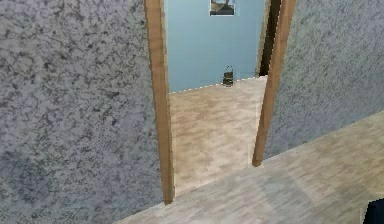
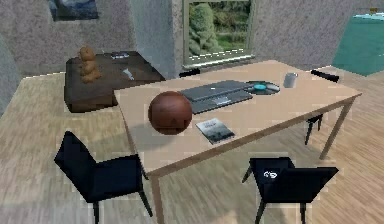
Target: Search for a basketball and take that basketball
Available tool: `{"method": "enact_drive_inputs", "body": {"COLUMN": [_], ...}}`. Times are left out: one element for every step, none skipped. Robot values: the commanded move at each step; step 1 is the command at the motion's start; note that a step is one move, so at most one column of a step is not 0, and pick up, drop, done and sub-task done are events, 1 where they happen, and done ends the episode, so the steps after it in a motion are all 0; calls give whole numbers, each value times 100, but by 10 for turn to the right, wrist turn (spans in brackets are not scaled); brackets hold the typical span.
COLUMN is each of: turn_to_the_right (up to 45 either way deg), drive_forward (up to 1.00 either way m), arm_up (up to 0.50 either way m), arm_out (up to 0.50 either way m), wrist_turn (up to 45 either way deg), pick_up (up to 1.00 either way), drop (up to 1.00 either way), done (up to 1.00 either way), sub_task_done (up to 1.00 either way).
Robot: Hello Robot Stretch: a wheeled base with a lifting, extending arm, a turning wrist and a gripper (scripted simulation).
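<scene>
Basketball (image 2: 170,112) spotted in the arm side view: dark reddish-brown, round, plain-looking, seams too fine to make out. Resting right on the table (image 2: 300,112), near the left-hand corner on the near side, close to the edge. Just beside it to the right, a small booklet (image 2: 215,129) lying flat. Further back, a grey laptop (image 2: 222,95), then a teal disc (image 2: 265,88) and a mug (image 2: 290,79) toward the far right end. Round all over, so no long axis and no way of pointing to call. As for the gripper: cannot tell its state, nor how the ball lies relative to it. Black chairs (image 2: 95,172) around the table: one at the near left, just below the ball, another at the near right with a small white mark on its seat, two more tucked in on the far side. Beyond, a low dark piece of furniture (image 2: 110,88) with a brown figure (image 2: 89,65) sitting on it, a window (image 2: 218,30) full of greenery, and a teal cabinet (image 2: 362,45) at the far right. Over in the forward view, a wood-framed doorway (image 1: 160,110) between speckled grey walls (image 1: 70,100), opening onto pale wood floor (image 1: 215,125) and a blue wall (image 1: 205,45), with a small dark thing (image 1: 228,76) on the floor against it.
</scene>
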Motion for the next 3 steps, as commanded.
{"method": "enact_drive_inputs", "body": {"turn_to_the_right": [0,0,0], "drive_forward": [0,0,0], "arm_up": [38,0,0], "arm_out": [0,50,0], "wrist_turn": [0,0,450], "pick_up": [0,0,0], "drop": [0,0,0], "done": [0,0,0], "sub_task_done": [0,0,0]}}
